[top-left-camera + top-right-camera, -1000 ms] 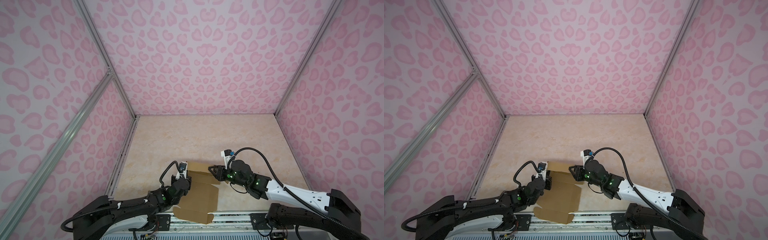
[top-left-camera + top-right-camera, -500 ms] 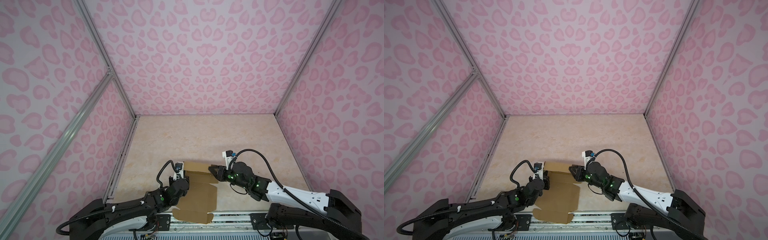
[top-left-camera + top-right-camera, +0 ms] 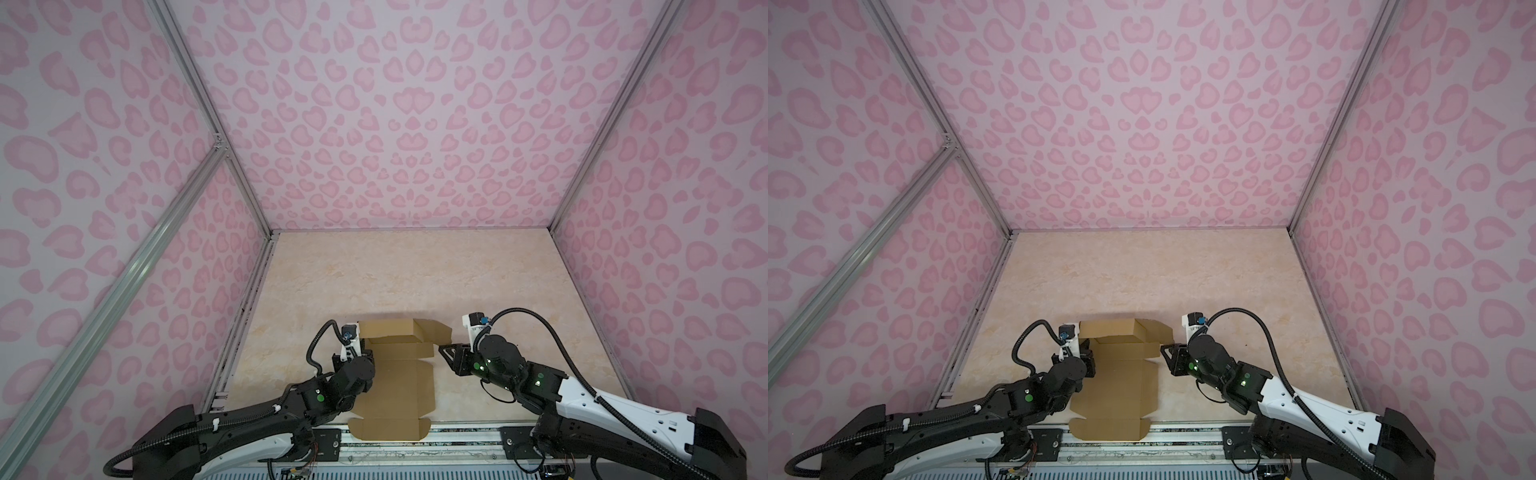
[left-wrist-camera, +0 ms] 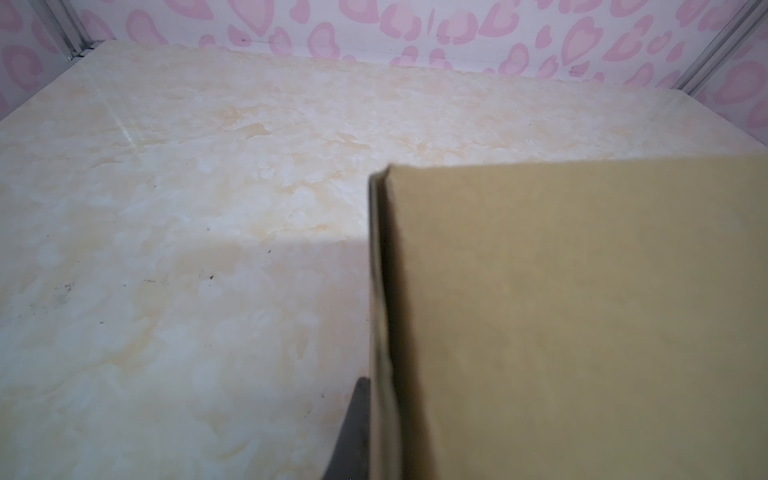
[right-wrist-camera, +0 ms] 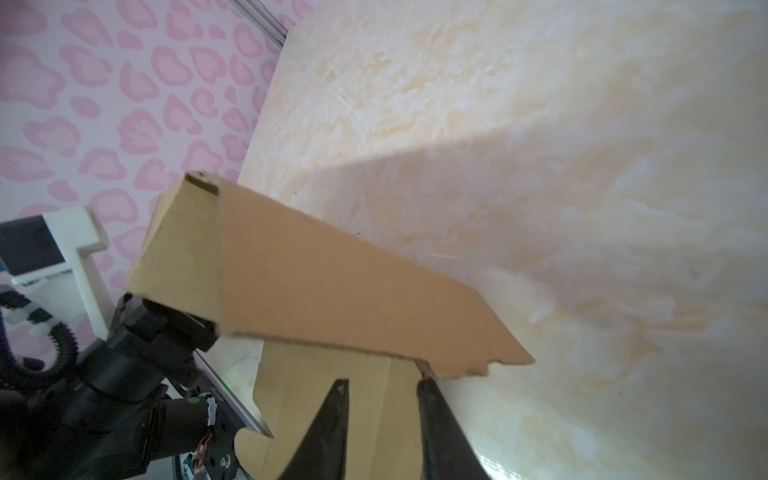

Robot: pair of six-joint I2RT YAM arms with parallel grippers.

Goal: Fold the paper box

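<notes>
Jaws of left gripper (image 3: 362,347) clamp paper box (image 3: 395,382) — fingertips mostly hidden.

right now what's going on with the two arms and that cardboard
Two robot arms are folding a brown paper box on the marble-look table. The far panel is raised and folded over; the rest lies flat, its near end over the table's front edge. The left gripper is shut on the raised part's left end. The right gripper sits at its right end, jaws partly apart just short of a flap, with nothing between them.
</notes>
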